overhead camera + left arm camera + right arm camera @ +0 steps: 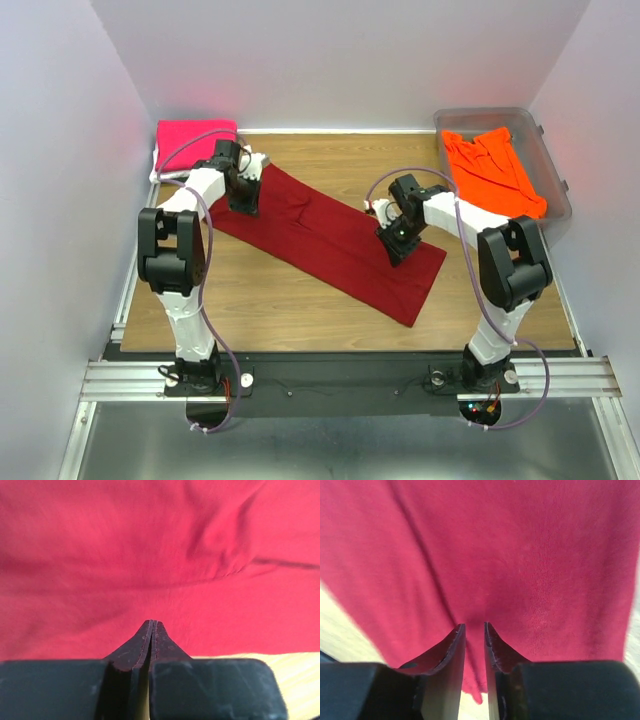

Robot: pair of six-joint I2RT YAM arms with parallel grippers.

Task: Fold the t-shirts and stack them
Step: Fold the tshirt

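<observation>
Red t-shirt (330, 245) flat; left hand (151, 624) closed, right hand (474, 626) ajar.

The red shirt (330, 240) is a plain dark red with no print, and reads as brighter crimson in the wrist views. The pink shirt (193, 140) is hot pink and the orange shirt (492, 170) is vivid. The tub (556, 205) is clear. The tabletop (280, 300) is light brown woodgrain. The fingers (132, 650) are black, tinged red. The arms (188, 318) are white and black.
</observation>
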